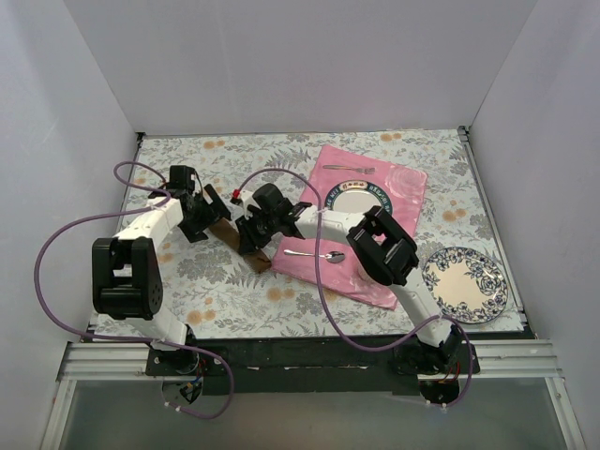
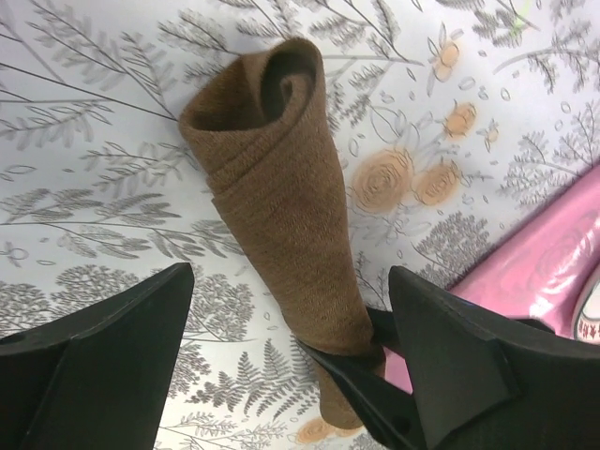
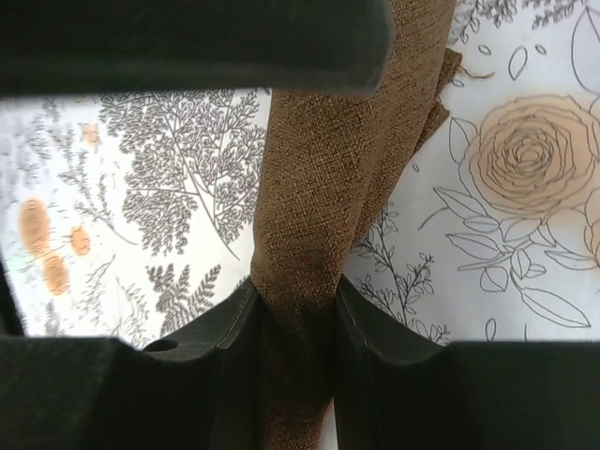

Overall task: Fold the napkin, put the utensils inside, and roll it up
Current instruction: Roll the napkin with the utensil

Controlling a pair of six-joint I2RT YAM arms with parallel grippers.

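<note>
1. Checking the grips first: the right gripper is clamped on the napkin near one end of the roll, with its fingers pinching the brown cloth from both sides.
2. The left gripper stands wide apart, with one finger on each side of the roll. Neither finger touches the cloth, and the gripper carries nothing.
3. The napkin lies as a loose spiral roll on the floral tablecloth, between the two grippers and just left of the pink mat.
4. A fork and a spoon lie on the mat, outside the roll. I cannot tell whether any utensil is inside it.
5. To do this step well, I would hold the right pinch firm and low against the table so the spiral does not unwind.
6. I would bring the left fingers squarely onto the free end before easing the right ones off.
7. The cloth looks soft and springy, so lifting it by one end could let the layers slide apart. My judgement is that the roll needs support at both ends.
</note>
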